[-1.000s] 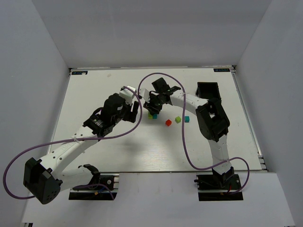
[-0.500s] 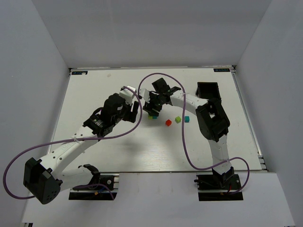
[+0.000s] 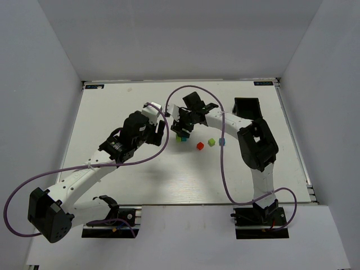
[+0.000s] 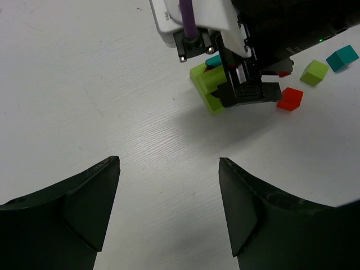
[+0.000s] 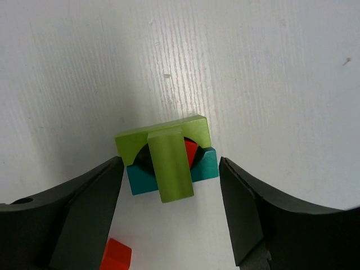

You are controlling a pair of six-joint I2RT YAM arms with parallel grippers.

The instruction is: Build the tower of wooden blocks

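Observation:
The wood block tower is a short stack: a teal block and a lime arch side by side at the bottom with a red piece showing between them, and a long lime block on top. It also shows in the top view and the left wrist view. My right gripper is open and empty above the stack, one jaw on each side of it, not touching. My left gripper is open and empty over bare table, left of the stack. Loose red, lime and teal cubes lie to the right.
A black rectangular tray sits at the back right, beside the right arm. A purple cable loops over the table between the arms. White walls enclose the table on three sides.
The right arm has shifted slightly, its elbow moving right, with the gripper staying over the stack. The left arm and the blocks have not moved.

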